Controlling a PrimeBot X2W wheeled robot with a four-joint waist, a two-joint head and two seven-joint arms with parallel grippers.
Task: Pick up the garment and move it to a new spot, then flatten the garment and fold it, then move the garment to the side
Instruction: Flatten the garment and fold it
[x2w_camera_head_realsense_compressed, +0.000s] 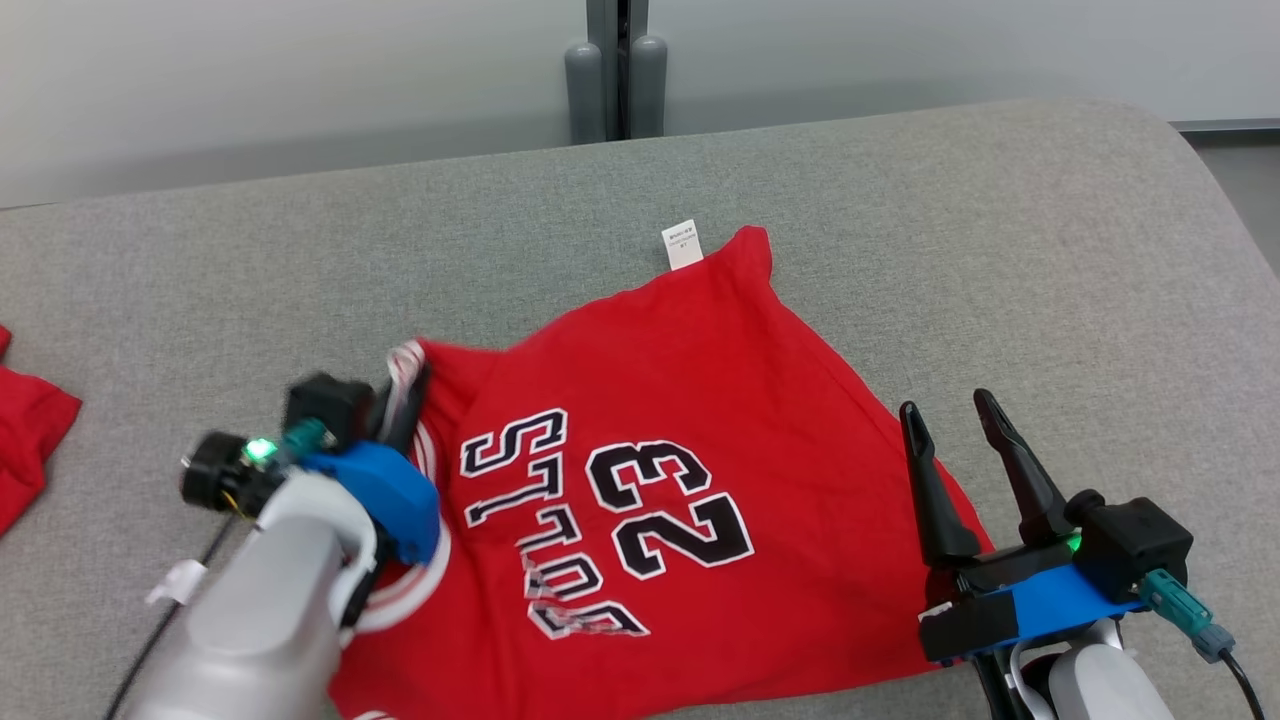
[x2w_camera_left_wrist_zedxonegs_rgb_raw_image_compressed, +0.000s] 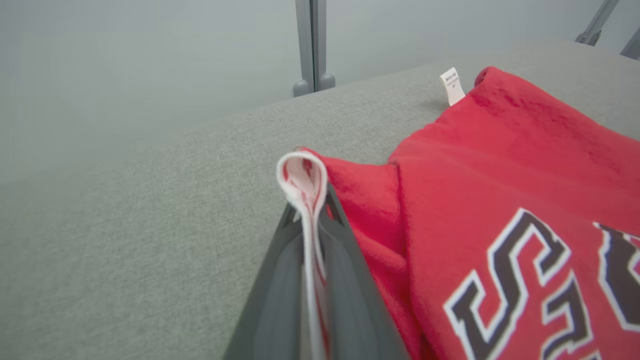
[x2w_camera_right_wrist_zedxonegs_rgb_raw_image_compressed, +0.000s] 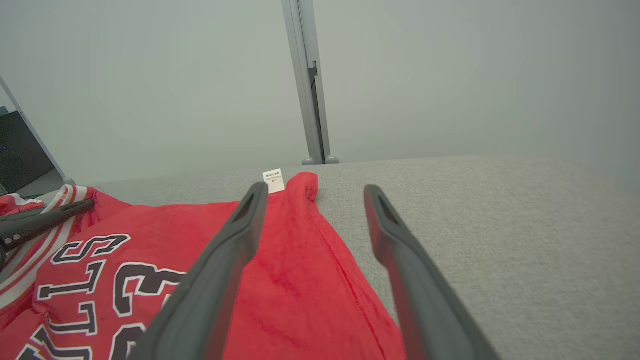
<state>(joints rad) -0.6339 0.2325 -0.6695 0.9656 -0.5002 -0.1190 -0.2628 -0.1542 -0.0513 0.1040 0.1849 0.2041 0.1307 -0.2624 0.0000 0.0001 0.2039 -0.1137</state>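
Scene: red jersey (x2w_camera_head_realsense_compressed: 680, 440) lies print-up on the grey padded table (x2w_camera_head_realsense_compressed: 900, 200), rumpled, one edge lapped over. Its striped trim (x2w_camera_left_wrist_zedxonegs_rgb_raw_image_compressed: 302, 175) is pinched tight in the left gripper (x2w_camera_head_realsense_compressed: 405, 395) at the jersey's left side. The right gripper (x2w_camera_head_realsense_compressed: 955, 420) is spread wide and empty over the right hem. Looks early: grip made, only the gripped edge off the table. Moving, flattening, folding and setting aside are all left.

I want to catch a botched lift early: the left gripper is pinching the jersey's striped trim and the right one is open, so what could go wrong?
1. The left gripper holds only the narrow striped trim, which may slip out under a pull.
2. The right gripper is open by the edge of the jersey, gripping nothing. A one-sided lift would probably bunch the cloth rather than spread it.
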